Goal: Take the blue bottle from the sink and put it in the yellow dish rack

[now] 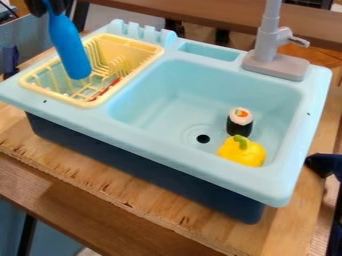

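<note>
A wood board (153,202) is nearest, at 6 o'clock, under the light blue sink (167,145). In the sink, the yellow pepper (246,153) sits at 4 o'clock, with the sushi roll (240,123) just behind it at 3. The yellow rack (90,104) is between 10 and 11 o'clock. The blue toy (69,47) points down over it, its top pinched tight by the black gripper (48,7). The gray tap (266,42) stands up between 1 and 2.

Looks black at the gripper (50,6), above the rack (133,41); has two dark fingers (35,7) with rounded, blunt outlines and smooth-looking surfaces.
</note>
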Controlling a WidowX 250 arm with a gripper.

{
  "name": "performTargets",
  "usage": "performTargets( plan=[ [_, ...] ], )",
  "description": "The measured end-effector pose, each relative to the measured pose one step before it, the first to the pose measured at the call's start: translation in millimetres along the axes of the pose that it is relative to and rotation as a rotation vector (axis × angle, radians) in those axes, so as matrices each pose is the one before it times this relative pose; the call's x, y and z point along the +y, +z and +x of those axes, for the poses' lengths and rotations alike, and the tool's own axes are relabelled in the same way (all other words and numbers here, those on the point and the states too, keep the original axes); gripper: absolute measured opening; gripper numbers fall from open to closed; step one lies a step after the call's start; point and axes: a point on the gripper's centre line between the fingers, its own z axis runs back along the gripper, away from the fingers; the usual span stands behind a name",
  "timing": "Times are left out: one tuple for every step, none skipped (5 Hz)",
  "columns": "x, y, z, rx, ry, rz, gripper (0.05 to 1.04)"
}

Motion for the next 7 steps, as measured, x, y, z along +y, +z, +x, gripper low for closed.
performTargets(
  plan=[
    [9.39,-6.64,3.60,0.0093,0.0407,0.0018,0.303],
    [3.99,-16.85,2.77,0.0557,0.0257,-0.0007,0.303],
    [9.50,-11.18,-1.94,0.0281,0.0368,0.0076,0.303],
    [2.98,-18.37,4.62,0.0557,-0.0046,-0.0068,0.303],
    [4.75,-2.42,4.83,-0.0032,0.0052,-0.0024,0.303],
    [2.66,-0.94,7.09,0.0070,-0.0210,0.0183,0.374],
    [-0.66,-4.26,-1.00,0.0199,0.0029,-0.0038,0.676]
  ],
)
